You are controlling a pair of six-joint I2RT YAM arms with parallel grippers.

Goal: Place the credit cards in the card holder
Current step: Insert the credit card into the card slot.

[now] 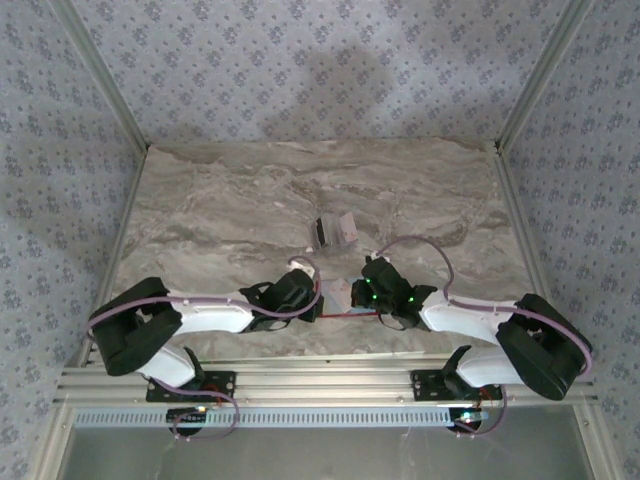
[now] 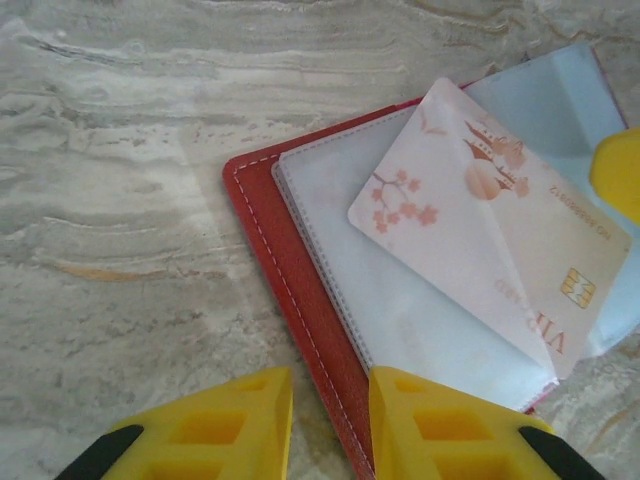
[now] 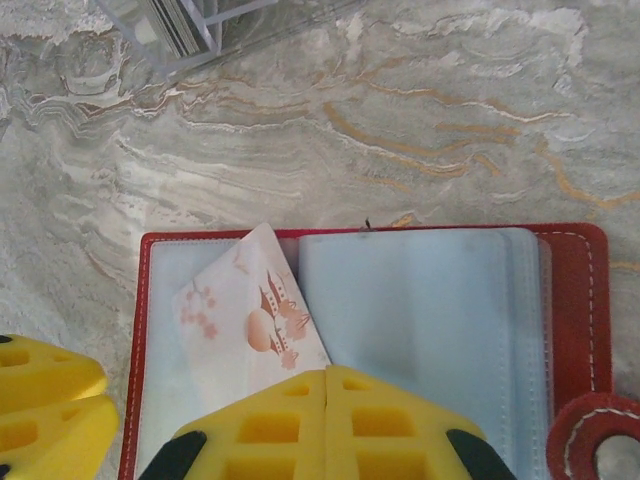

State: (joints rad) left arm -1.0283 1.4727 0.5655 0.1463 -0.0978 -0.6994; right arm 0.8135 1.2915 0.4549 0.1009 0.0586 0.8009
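The card holder [image 3: 570,300] lies open and flat on the marble, red with pale blue clear pockets; from above it is a red sliver [image 1: 345,314] between the two wrists. A pinkish credit card [image 3: 240,320] with a blossom print lies slanted on its left page, partly under a clear pocket [image 2: 450,200]. My right gripper [image 3: 327,372] is shut, its tips meeting on the card's edge. My left gripper [image 2: 330,415] stands at the holder's left side with its jaws apart. The red border [image 2: 270,230] runs between its fingers, and bare table shows in the gap.
A clear box [image 1: 333,232] holding more cards on edge stands behind the card holder, also at the right wrist view's top left [image 3: 180,25]. The holder's round snap strap [image 3: 595,435] sticks out at its right. Marble surrounds all of this; patterned walls rise at the back and sides.
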